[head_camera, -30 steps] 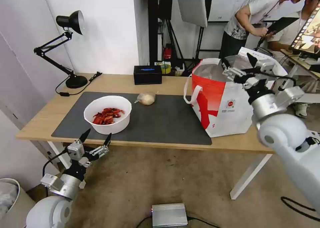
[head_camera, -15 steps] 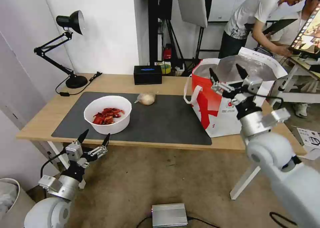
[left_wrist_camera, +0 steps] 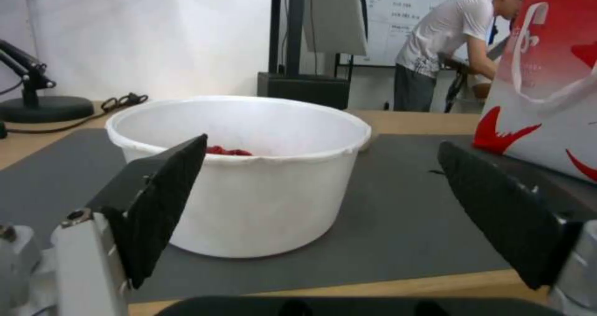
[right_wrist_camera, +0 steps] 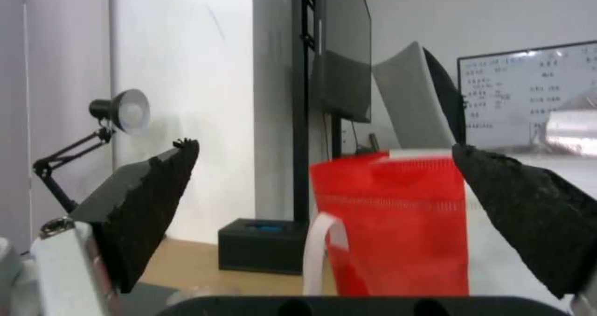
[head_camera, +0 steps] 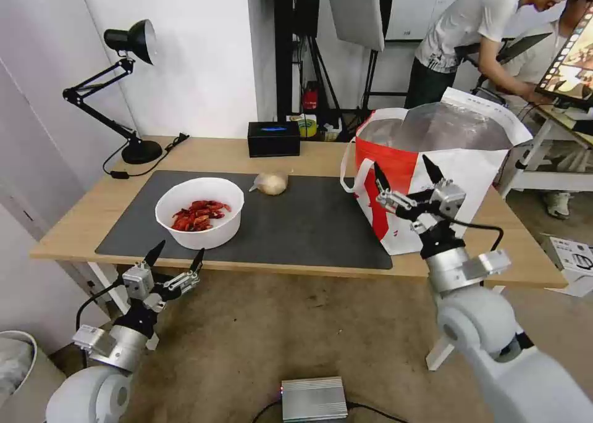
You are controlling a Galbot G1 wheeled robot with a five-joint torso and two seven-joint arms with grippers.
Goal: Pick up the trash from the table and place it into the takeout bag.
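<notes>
- Head view: bowl (head_camera: 199, 212) of red scraps at 9 o'clock on the mat (head_camera: 296, 219); beige lump (head_camera: 270, 183) at 11 o'clock. Bag (head_camera: 426, 176) stands at 3 o'clock on the table (head_camera: 216, 154). Left gripper (head_camera: 173, 257) below the table edge, fingers wide, empty. Right gripper (head_camera: 404, 171) before the bag, fingers wide, empty.
- Left wrist view: bowl (left_wrist_camera: 249, 176) between the spread fingers (left_wrist_camera: 158, 199).
- Right wrist view: bag (right_wrist_camera: 398, 222) between the spread fingers (right_wrist_camera: 522, 213).
</notes>
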